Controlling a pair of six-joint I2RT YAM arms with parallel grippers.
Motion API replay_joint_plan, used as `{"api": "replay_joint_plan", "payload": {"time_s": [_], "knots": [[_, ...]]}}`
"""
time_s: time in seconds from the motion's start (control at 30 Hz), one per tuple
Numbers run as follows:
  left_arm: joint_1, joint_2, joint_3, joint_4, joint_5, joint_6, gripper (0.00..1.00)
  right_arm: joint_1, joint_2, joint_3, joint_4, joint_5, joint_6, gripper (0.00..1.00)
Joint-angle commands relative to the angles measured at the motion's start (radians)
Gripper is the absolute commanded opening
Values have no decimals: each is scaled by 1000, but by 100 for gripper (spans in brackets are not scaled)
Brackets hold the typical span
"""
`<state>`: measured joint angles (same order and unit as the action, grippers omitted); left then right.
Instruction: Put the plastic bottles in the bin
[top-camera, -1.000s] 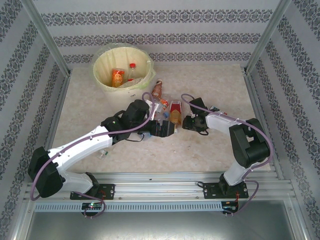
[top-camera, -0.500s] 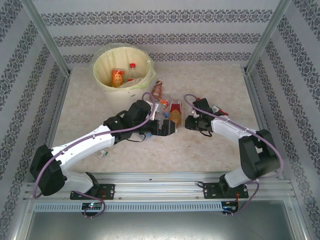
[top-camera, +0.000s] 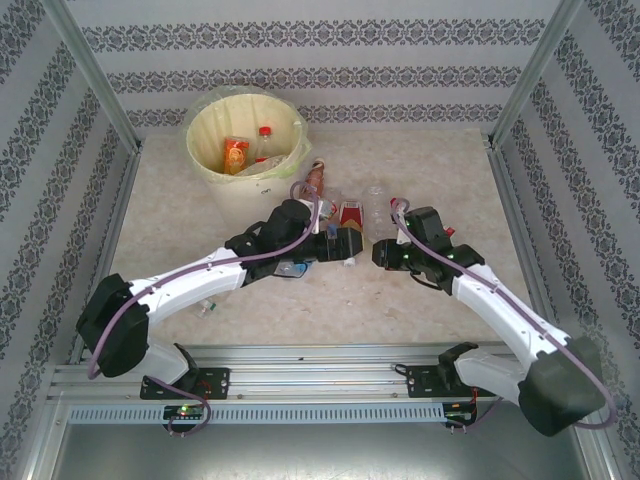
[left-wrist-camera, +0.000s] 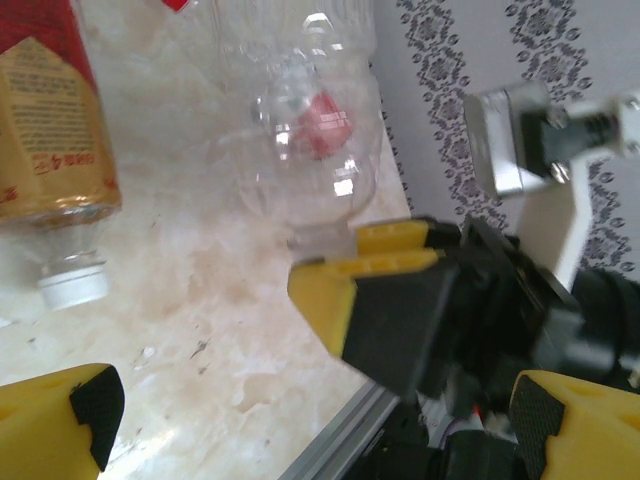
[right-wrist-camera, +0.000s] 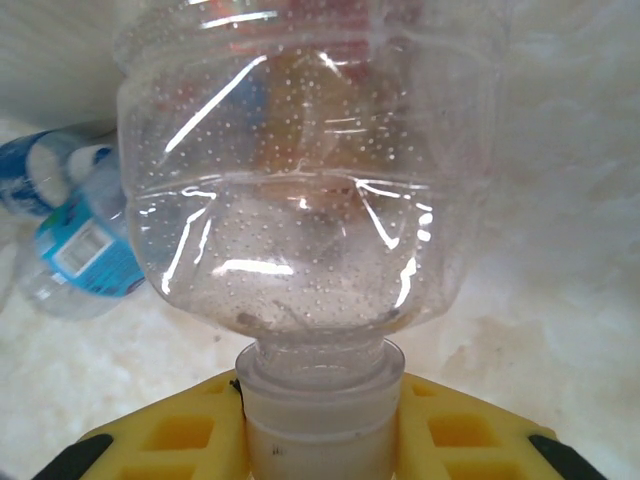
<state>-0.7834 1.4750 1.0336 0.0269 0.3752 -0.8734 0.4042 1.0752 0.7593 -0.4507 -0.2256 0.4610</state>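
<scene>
My right gripper is shut on the white cap of a clear, label-free plastic bottle, whose body points away from the wrist. From above, this bottle lies just beyond the right gripper, right of centre. My left gripper stands open close to its left, nothing between its fingers. A red-and-gold-labelled bottle lies ahead of it, beside the clear bottle. The pale yellow bin stands at the back left, with two bottles inside.
A brownish bottle lies between the bin and the grippers. A blue-labelled bottle lies on the table left of the held one, and partly under the left arm. Metal rails border the near edge; patterned walls enclose the table.
My right gripper has closed on the clear bottle's cap, and that arm has risen higher above the table. The left gripper has shifted slightly right and stayed open.
</scene>
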Motion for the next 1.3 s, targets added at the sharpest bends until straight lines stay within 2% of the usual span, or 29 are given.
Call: {"api": "replay_joint_plan", "payload": {"time_s": [0.0, 0.27, 0.67, 0.8, 1.1, 1.27], "knots": [[11, 15, -6, 181, 18, -44, 100, 11, -75, -14, -59, -95, 33, 28], [22, 50, 2, 262, 21, -47, 100, 29, -155, 17, -142, -194, 43, 28], [52, 83, 10, 321, 54, -98, 100, 42, -211, 34, -120, -342, 87, 28], [66, 85, -17, 394, 64, -152, 100, 44, -215, 31, -104, -391, 94, 28], [76, 90, -20, 414, 77, -186, 100, 50, -222, 28, -91, -397, 105, 28], [76, 93, -18, 407, 79, -190, 96, 53, -229, 28, -88, -391, 109, 28]]}}
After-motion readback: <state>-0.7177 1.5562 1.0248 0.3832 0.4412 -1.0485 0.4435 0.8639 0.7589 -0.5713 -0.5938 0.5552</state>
